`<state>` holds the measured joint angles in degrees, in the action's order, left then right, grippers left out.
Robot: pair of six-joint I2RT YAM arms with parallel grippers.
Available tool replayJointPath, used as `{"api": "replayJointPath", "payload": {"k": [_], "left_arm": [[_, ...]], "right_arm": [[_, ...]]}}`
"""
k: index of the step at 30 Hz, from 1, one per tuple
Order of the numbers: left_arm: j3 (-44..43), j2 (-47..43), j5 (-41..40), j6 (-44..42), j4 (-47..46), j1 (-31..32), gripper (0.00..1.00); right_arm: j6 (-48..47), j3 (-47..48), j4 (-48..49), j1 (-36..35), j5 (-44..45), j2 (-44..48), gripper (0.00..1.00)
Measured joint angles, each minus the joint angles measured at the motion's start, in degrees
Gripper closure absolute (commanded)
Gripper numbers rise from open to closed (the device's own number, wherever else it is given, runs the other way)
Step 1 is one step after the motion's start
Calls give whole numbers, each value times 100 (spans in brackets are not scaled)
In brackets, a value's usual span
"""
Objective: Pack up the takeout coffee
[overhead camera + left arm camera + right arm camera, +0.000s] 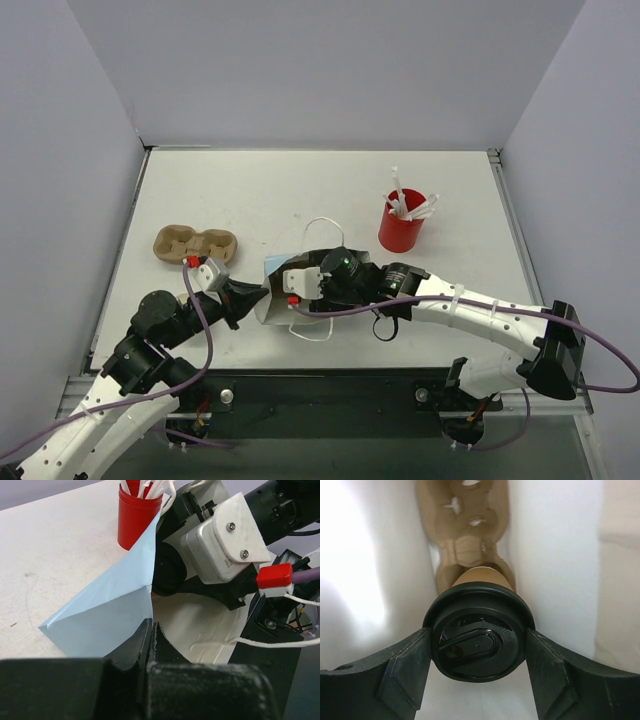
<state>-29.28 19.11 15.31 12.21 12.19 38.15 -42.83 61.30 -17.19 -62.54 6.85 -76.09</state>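
The takeout coffee [470, 611], a tan cup with a black lid, is inside the blue bag [271, 267], whose white inner walls [555, 555] surround it. My right gripper [478, 636] is shut on the lid, one finger against each side. The cup's lower end meets a tan pulp carrier [465, 535] inside the bag. In the top view the right arm [400, 284] reaches into the bag's mouth and the coffee is hidden. My left gripper [151, 630] is shut on the blue bag's [110, 605] edge, at the bag's left side [256, 297].
A red cup of white straws [401, 232] stands back right of the bag and shows behind it in the left wrist view [136, 520]. Another tan pulp carrier [195, 243] lies on the table left of the bag. White bag handles [322, 224] loop outward.
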Motion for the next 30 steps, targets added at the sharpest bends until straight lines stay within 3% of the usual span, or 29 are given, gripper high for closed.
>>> {"api": "replayJointPath", "payload": {"k": [30], "left_arm": [[55, 87, 214, -92, 26, 0, 100]], "right_arm": [[-573, -356, 339, 74, 131, -334, 44]]}}
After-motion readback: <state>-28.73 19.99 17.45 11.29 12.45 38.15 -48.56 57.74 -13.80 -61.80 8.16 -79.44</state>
